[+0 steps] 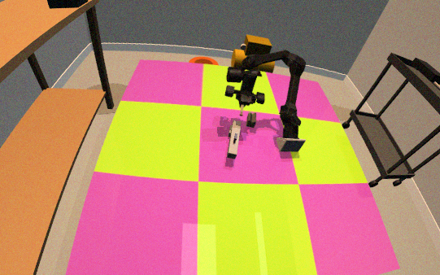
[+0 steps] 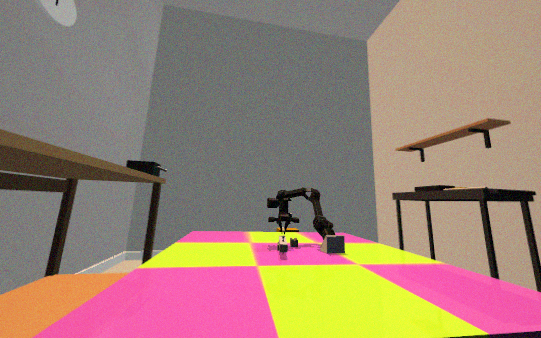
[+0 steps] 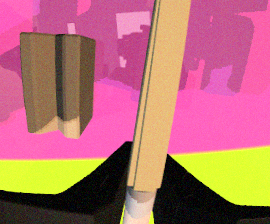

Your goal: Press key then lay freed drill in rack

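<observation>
My gripper (image 1: pixel 241 109) (image 2: pixel 284 230) (image 3: pixel 140 148) points down and is shut on the drill (image 3: pixel 138 206), whose pale round end shows between the fingers. A long tan bar (image 3: pixel 161 100) runs on from it, up out of the wrist view; whether it is drill or holder, I cannot tell. A long cream holder (image 1: pixel 233 146) (image 2: pixel 283 247) lies just in front of the fingers, its shadow apart from it on the mat. A small dark part, perhaps the key (image 1: pixel 236 137), sits on it. The rack (image 1: pixel 251 120) (image 2: pixel 294 242) (image 3: pixel 41 82), a small grooved block, stands beside the holder.
The arm's base (image 1: pixel 292 145) (image 2: pixel 335 244) stands right of the rack on the pink and yellow mat (image 1: pixel 150 138) (image 2: pixel 200 290). An orange bench (image 1: pixel 12 175) is at the left, a dark cart (image 1: pixel 386 150) at the right. A yellow machine (image 1: pixel 257 44) is behind the arm.
</observation>
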Controlling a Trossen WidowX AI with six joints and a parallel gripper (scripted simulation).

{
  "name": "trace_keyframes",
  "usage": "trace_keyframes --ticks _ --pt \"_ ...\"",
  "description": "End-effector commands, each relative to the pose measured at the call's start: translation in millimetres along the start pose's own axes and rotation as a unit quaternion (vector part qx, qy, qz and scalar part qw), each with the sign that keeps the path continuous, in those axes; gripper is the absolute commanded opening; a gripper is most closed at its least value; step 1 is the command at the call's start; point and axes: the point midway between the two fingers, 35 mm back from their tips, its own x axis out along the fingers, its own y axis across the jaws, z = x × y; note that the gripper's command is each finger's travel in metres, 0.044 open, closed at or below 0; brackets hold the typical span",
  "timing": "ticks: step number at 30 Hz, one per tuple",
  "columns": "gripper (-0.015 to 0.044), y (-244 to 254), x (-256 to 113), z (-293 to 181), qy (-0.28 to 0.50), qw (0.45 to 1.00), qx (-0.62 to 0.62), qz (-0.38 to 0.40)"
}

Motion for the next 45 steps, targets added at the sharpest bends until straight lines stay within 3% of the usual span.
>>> trace_keyframes --ticks 1,45 --pt "0.0000 -2.0 -2.1 -1.5 0.001 1.000 0.004 -0.002" --pt "0.0000 -5.4 -7.1 -4.6 0.001 1.000 0.004 -0.002"
